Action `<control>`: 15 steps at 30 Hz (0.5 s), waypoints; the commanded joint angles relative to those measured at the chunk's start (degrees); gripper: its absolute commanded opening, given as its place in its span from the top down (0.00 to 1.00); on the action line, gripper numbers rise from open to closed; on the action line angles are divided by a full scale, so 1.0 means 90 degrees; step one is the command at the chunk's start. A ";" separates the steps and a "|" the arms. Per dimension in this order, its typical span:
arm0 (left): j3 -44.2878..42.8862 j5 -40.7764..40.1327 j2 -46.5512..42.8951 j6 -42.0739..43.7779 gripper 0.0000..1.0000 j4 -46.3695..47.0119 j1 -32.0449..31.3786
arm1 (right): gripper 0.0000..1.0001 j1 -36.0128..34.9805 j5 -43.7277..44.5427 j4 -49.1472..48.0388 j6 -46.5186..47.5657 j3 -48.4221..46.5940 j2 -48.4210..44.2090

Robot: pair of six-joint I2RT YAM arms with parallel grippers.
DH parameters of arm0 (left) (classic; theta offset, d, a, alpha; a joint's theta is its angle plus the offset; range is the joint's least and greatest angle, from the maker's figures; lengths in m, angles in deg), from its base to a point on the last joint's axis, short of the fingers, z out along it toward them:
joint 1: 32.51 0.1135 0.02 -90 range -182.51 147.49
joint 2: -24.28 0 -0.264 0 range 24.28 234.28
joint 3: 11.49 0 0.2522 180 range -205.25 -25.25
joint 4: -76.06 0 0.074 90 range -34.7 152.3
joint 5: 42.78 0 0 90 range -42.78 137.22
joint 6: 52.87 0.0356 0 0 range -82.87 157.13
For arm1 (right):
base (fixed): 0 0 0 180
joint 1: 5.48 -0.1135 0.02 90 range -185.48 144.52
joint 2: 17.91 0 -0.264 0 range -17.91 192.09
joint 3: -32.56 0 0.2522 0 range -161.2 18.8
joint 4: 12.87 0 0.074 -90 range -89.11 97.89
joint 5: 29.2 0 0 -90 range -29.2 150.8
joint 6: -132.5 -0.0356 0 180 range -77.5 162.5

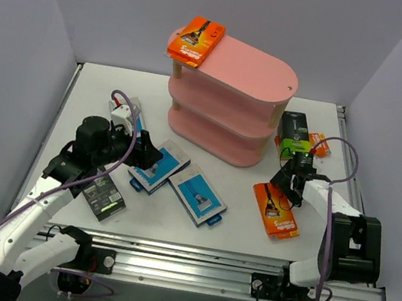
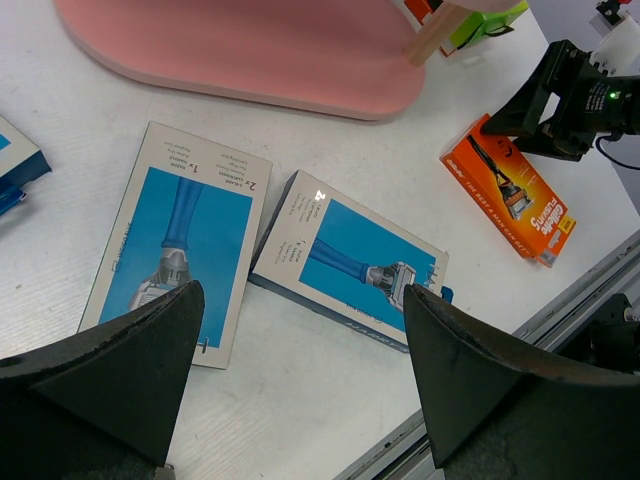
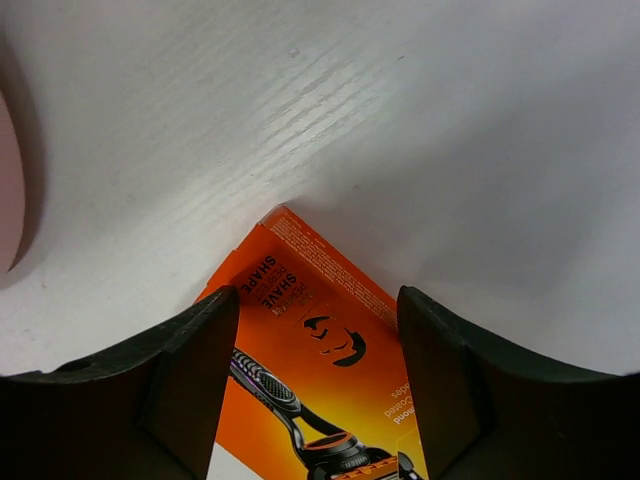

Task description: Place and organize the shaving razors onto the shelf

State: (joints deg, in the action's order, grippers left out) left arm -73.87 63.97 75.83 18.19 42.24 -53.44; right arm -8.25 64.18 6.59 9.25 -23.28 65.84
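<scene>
An orange razor pack (image 1: 195,40) lies on the left end of the top board of the pink shelf (image 1: 254,70). A second orange pack (image 1: 276,210) (image 3: 320,340) lies flat on the table. My right gripper (image 1: 294,184) (image 3: 318,295) stands open, its fingers astride that pack's far corner; I cannot tell if they touch it. Two blue-and-white packs (image 1: 158,166) (image 1: 197,195) lie in front of the shelf. My left gripper (image 1: 145,158) (image 2: 300,295) hangs wide open above them, holding nothing. A black-and-green pack (image 1: 103,196) lies near the left arm.
More packs sit at the shelf's right end: a black-and-green one (image 1: 294,132) and an orange one (image 1: 320,147). A metal rail (image 1: 242,271) runs along the near table edge. Grey walls close in the left, back and right sides.
</scene>
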 commanded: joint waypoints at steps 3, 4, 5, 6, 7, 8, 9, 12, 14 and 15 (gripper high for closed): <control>-0.0076 0.0082 -0.0034 0.0083 0.11 0.0050 -0.0019 | 0.41 -0.0503 -0.0317 0.0179 -0.0835 0.0330 -0.0028; -0.0076 0.0082 -0.0034 0.0073 0.11 0.0050 -0.0028 | 0.41 -0.0542 -0.0317 0.0120 -0.1107 0.0350 -0.0028; -0.0076 0.0092 -0.0034 0.0073 0.11 0.0050 -0.0028 | 0.41 -0.0591 -0.0413 0.0042 -0.1264 0.0369 -0.0047; -0.0076 0.0101 -0.0025 0.0073 0.11 0.0050 -0.0028 | 0.41 -0.0611 -0.0550 -0.0113 -0.1430 0.0418 -0.0086; -0.0076 0.0092 -0.0025 0.0073 0.11 0.0050 -0.0028 | 0.41 -0.0630 -0.0590 -0.0192 -0.1587 0.0447 -0.0096; -0.0076 0.0111 -0.0025 0.0063 0.11 0.0050 -0.0028 | 0.41 -0.0650 -0.0638 -0.0261 -0.1907 0.0457 -0.0106; -0.0067 0.0121 -0.0015 0.0063 0.11 0.0050 -0.0028 | 0.41 -0.0698 -0.0639 -0.0407 -0.2094 0.0486 -0.0144; -0.0066 0.0140 0.0005 0.0044 0.11 0.0070 -0.0028 | 0.38 -0.0806 -0.0629 -0.0574 -0.2749 0.0487 -0.0223; -0.0057 0.0170 0.0024 0.0034 0.11 0.0070 -0.0028 | 0.38 -0.0835 -0.0581 -0.0827 -0.3206 0.0448 -0.0271; -0.0057 0.0170 0.0034 0.0024 0.11 0.0080 -0.0028 | 0.38 -0.0864 -0.0561 -0.0847 -0.3345 0.0428 -0.0291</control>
State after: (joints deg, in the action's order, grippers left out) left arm -73.87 64.39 75.89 18.14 42.27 -53.44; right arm -15.09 59.28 0.55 -12.28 -19.55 65.31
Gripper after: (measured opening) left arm 0.895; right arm 0.619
